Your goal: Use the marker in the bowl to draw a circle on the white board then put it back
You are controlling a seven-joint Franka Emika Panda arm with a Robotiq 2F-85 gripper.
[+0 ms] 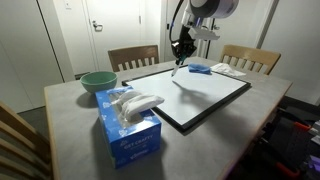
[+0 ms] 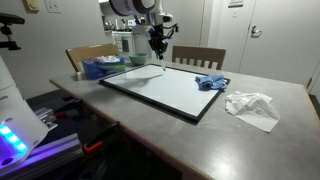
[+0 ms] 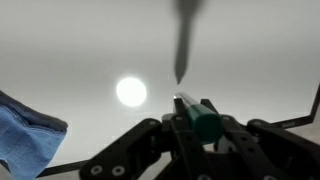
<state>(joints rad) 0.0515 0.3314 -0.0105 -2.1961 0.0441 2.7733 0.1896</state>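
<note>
My gripper [image 1: 181, 50] hangs over the far part of the white board [image 1: 205, 95], also shown in an exterior view [image 2: 157, 46]. In the wrist view the jaws [image 3: 196, 118] are shut on the marker [image 3: 200, 118], a slim stick with a green end, its tip pointing at the board surface [image 3: 90, 50]. The marker's tip [image 1: 177, 67] is just above or at the board; I cannot tell if it touches. The teal-green bowl [image 1: 98, 82] sits on the table away from the board, near the tissue box. The board [image 2: 170, 90] looks blank.
A blue tissue box [image 1: 129, 125] stands near the table's front edge. A blue cloth [image 2: 211, 83] lies on the board's edge, seen in the wrist view [image 3: 25, 135]. Crumpled white paper [image 2: 251, 106] lies beside the board. Wooden chairs [image 1: 133, 57] stand behind the table.
</note>
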